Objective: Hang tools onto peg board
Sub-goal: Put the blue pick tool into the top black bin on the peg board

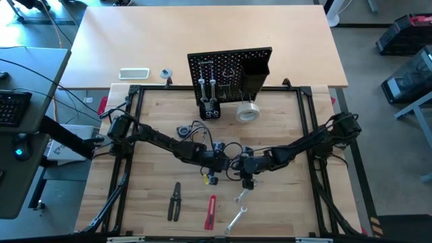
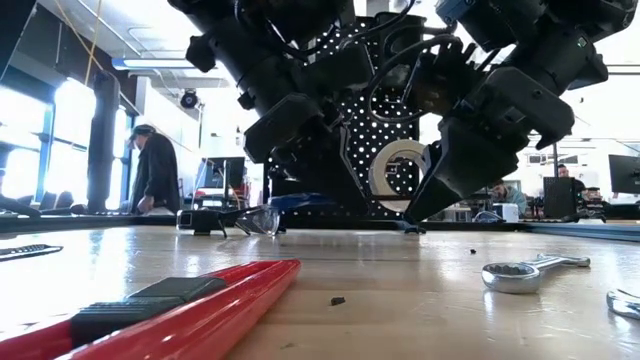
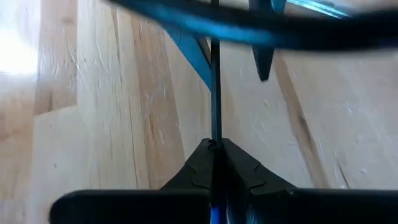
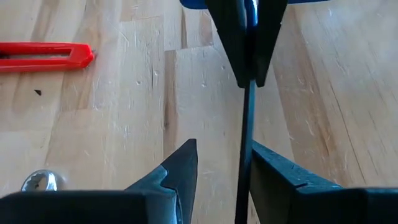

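1. Left gripper (image 3: 214, 163) is clamped on a thin dark rod (image 3: 215, 93) of the blue-handled tool (image 2: 300, 201), mid-table.
2. Right gripper (image 4: 222, 163) faces it, fingers apart around the same rod, not closed.
3. Peg board (image 1: 229, 71) stands upright at the table's far edge, tape roll (image 1: 248, 111) beside it.
4. Red-handled cutter (image 1: 211, 212), pliers (image 1: 175, 200) and wrenches (image 1: 236, 218) lie on the near table.

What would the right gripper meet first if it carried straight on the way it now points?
Probably the left gripper, which faces it, shut on a thin dark rod running between the right gripper's open jaws. Depth is unclear.
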Tool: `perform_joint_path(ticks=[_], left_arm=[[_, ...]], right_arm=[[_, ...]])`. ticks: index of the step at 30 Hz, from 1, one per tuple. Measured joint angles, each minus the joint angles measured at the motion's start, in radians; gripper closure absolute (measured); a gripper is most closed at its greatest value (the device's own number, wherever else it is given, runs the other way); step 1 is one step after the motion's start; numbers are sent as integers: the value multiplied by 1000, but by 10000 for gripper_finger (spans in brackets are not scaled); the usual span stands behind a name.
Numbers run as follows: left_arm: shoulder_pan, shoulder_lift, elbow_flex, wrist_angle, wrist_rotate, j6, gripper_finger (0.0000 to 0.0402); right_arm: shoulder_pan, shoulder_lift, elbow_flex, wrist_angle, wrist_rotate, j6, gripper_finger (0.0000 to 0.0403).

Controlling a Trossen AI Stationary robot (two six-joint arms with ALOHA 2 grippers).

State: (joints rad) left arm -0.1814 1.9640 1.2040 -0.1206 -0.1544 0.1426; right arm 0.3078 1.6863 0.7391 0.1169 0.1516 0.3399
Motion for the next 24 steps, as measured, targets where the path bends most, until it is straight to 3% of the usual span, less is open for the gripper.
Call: perform_joint_path(ticks=[24], left_arm=[[5,-2,16,-17,17,26,400]], right_arm=[[0,0,0,0,-3,0,281]])
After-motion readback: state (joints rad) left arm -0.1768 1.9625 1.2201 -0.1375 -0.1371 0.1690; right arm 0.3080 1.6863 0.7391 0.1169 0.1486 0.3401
